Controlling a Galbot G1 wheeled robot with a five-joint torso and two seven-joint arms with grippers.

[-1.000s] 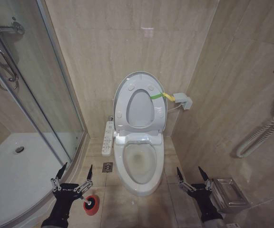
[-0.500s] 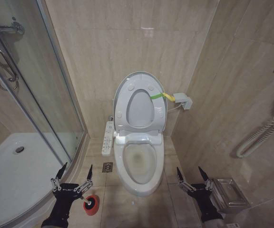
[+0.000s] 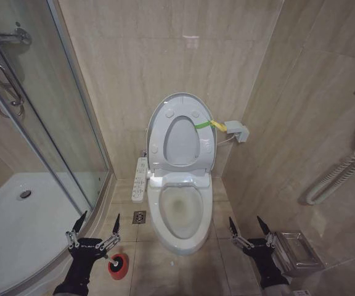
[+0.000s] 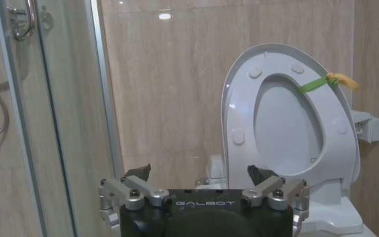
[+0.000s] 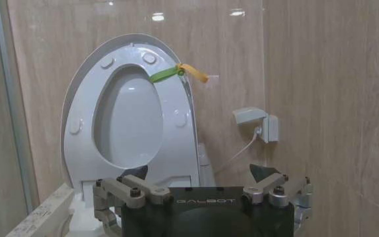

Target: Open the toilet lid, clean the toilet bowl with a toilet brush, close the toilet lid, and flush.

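Even, fairly bright overhead light. Ceiling lamps glare as small white spots on the glossy wall tiles (image 3: 191, 42). Soft shadows fall behind the raised lid (image 3: 182, 131). The head view bends toward its edges.

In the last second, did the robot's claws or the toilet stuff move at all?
No, nothing visibly changed. The left gripper hangs open just above the toilet brush in its red cup on the floor, and the right gripper waits open on the other side of the toilet bowl. The toilet lid is up against the wall, as before.
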